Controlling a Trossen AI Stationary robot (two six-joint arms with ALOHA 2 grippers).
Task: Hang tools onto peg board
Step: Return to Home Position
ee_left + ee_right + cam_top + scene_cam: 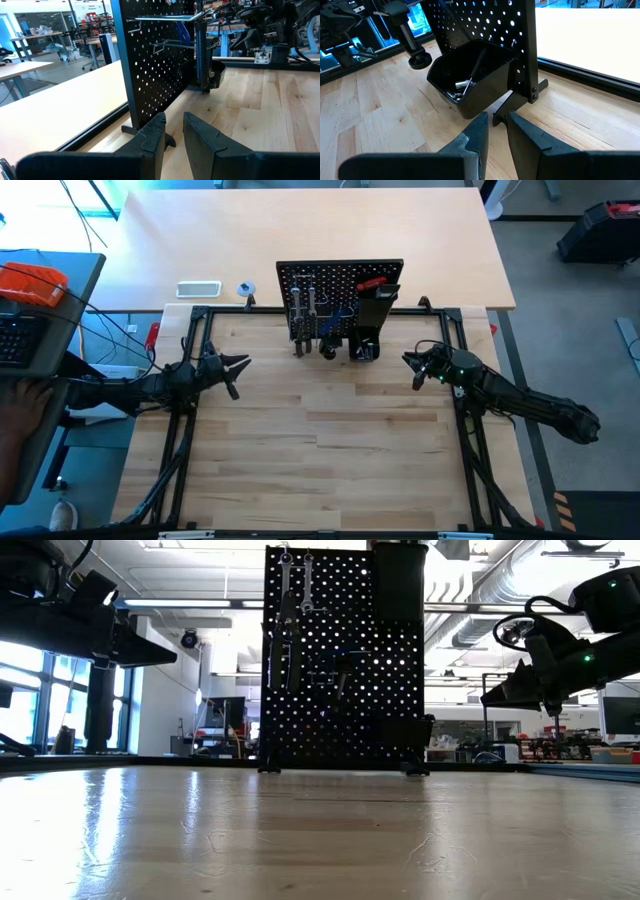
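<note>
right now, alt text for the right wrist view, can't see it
A black bin on the peg board holds small metal bits, with the wooden table below. The right gripper points at it, slightly open and empty.

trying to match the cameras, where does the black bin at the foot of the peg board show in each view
High view: black bin at the peg board's foot, right of the hung wrenches.
Low view: dark shape low on the board's right side.
Left wrist view: at the board's far end.
Right wrist view: close up, metal bits inside.
Shared landmark: the peg board.
</note>
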